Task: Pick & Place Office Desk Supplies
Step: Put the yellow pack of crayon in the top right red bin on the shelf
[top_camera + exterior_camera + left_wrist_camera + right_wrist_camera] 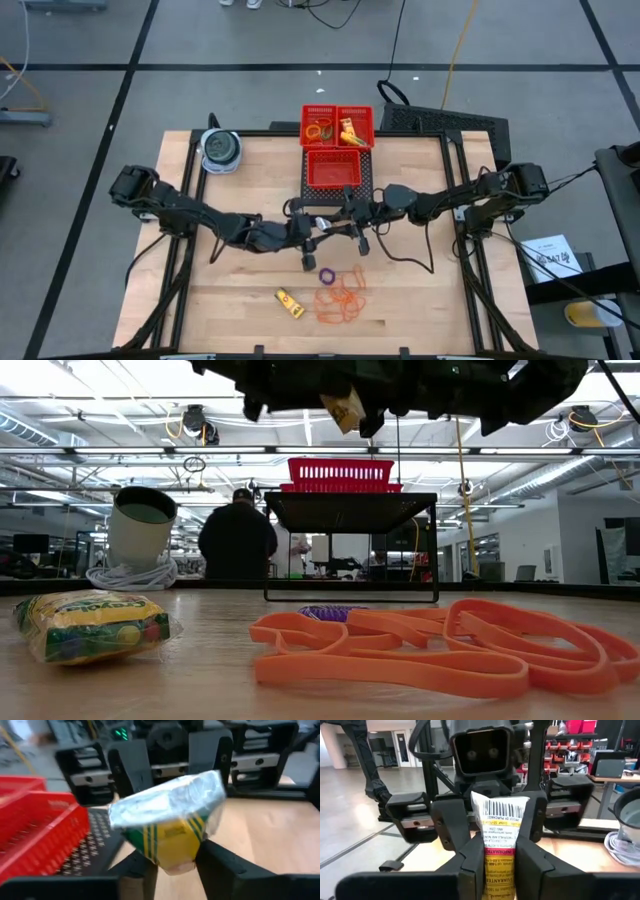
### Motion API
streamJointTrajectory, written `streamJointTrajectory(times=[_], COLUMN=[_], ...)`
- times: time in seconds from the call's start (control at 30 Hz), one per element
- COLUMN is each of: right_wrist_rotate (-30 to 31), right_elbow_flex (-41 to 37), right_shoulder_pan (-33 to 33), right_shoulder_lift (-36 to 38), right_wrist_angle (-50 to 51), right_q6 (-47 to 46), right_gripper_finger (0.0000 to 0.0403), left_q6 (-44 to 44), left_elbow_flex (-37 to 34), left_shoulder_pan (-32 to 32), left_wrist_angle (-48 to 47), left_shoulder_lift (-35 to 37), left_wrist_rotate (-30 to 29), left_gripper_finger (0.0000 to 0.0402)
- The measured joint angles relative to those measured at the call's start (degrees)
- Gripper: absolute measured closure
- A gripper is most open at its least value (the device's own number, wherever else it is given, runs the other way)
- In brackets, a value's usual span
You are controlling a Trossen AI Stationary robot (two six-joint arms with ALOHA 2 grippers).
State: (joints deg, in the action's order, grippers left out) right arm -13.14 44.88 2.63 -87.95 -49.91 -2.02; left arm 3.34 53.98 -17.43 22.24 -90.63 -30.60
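A yellow packet (345, 408) hangs in mid-air over the middle of the table, between my two grippers, which meet nose to nose. My left gripper (308, 230) comes from the table's left and my right gripper (338, 220) from its right; only the right one is shut on this packet. On the table near the front lie a second yellow packet (290, 302), a heap of orange rubber bands (342, 295) and a purple ring (327, 273). More small supplies lie in the far red basket (338, 125). My left gripper is opening its two fingers around the packet's yellow, green-striped part (172, 852), coming level from the table's left. The silver crimped end (170, 805) sticks out beyond them. The packet is lifted clear of the table. My right gripper pinches the packet's printed back (497, 865) between its two fingers (472, 862), coming level from the table's right. The barcode end (500, 807) reaches out toward the left gripper. The packet hangs clear of the table.
Two red mesh baskets (337, 170) stand on a black stand at the table's far middle. A round blue-grey container (220, 150) on a coiled white cord sits at the far left. A person (237, 535) stands in the room behind the table.
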Motion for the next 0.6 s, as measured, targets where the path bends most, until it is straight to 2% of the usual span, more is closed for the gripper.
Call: streamJointTrajectory(times=[0.07, 0.13, 0.3, 0.6], right_wrist_rotate=[-0.09, -0.12, -0.37, -0.03], right_elbow_flex=[0.01, 0.01, -0.07, -0.07], right_shoulder_pan=[0.00, 0.00, -0.82, -6.74], right_shoulder_lift=[0.10, 0.67, 3.31, 11.29], right_wrist_angle=[-0.34, -0.03, 0.14, 2.84], right_q6=[0.03, 0.08, 2.64, 3.50], right_gripper_finger=[0.0333, 0.0326, 0.0325, 0.0329], left_q6=[-0.08, 0.13, 3.32, 4.06], left_elbow_flex=[-0.02, -0.02, -0.02, 0.00], left_shoulder_pan=[-0.97, -1.49, -1.57, -1.62], left_wrist_angle=[1.26, 1.55, 2.16, 1.61], left_shoulder_lift=[0.00, 0.24, 0.55, 0.52], left_wrist_rotate=[-3.12, -3.82, -1.10, -0.93], left_gripper_finger=[0.0244, 0.0218, 0.0159, 0.0112])
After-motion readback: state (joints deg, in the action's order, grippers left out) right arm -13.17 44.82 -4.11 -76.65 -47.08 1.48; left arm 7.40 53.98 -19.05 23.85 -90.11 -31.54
